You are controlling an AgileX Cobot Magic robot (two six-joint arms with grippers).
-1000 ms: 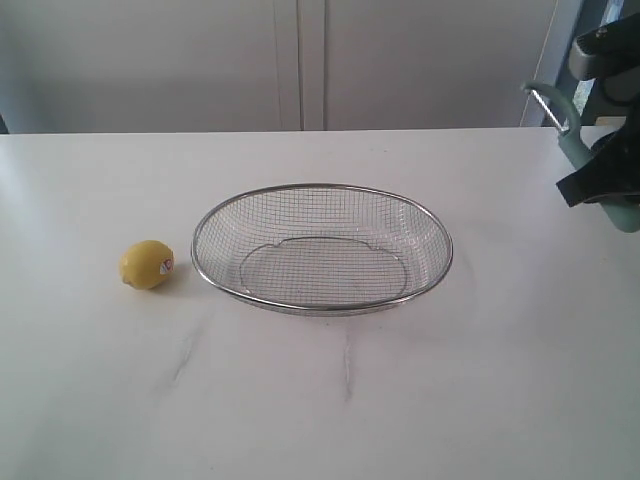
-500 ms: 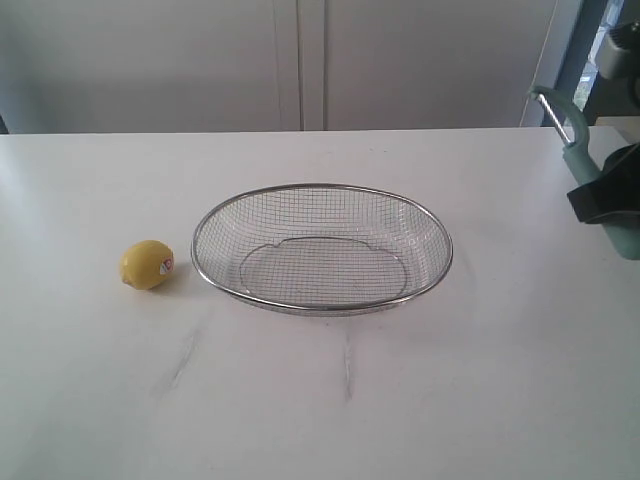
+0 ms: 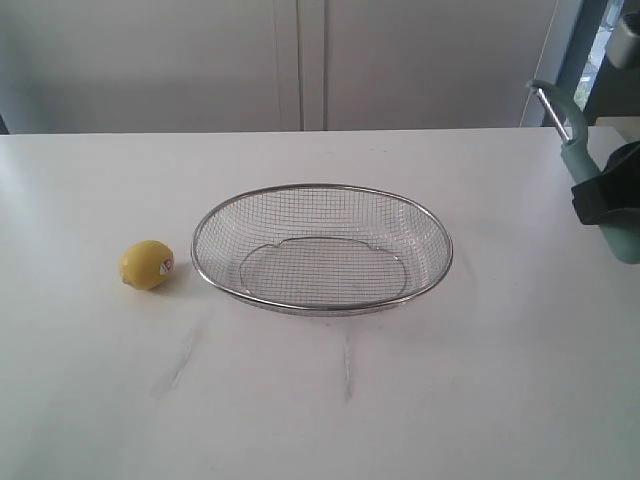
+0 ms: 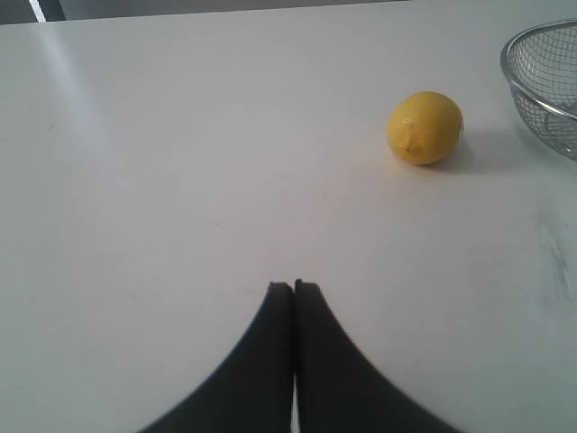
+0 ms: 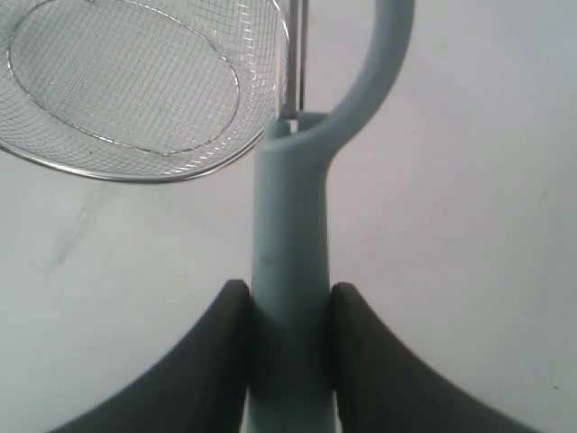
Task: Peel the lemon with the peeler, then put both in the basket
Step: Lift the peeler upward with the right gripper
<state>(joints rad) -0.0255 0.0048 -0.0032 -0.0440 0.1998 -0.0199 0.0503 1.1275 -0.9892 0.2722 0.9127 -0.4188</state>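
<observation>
A small yellow lemon [image 3: 147, 265] with a red-and-white sticker rests on the white table left of the wire basket [image 3: 322, 247]. The left wrist view shows the lemon [image 4: 425, 127] well ahead of my left gripper [image 4: 294, 287], whose black fingers are pressed together with nothing between them; the basket rim [image 4: 532, 86] shows at the edge. At the far right my right gripper [image 3: 603, 195] is shut on the teal handle of the peeler [image 3: 578, 155], held above the table with the blade end up. In the right wrist view the peeler [image 5: 290, 234] stands between my right gripper [image 5: 290, 290] fingers, basket [image 5: 144, 90] beyond.
The white tabletop [image 3: 330, 400] has faint grey streaks in front of the basket. A pale wall with panel seams [image 3: 300, 60] runs behind the table's far edge. A window strip [image 3: 600, 50] shows at the top right.
The right arm with the peeler has drifted slightly right and out toward the frame edge. The lemon, the basket and the left gripper have stayed put.
</observation>
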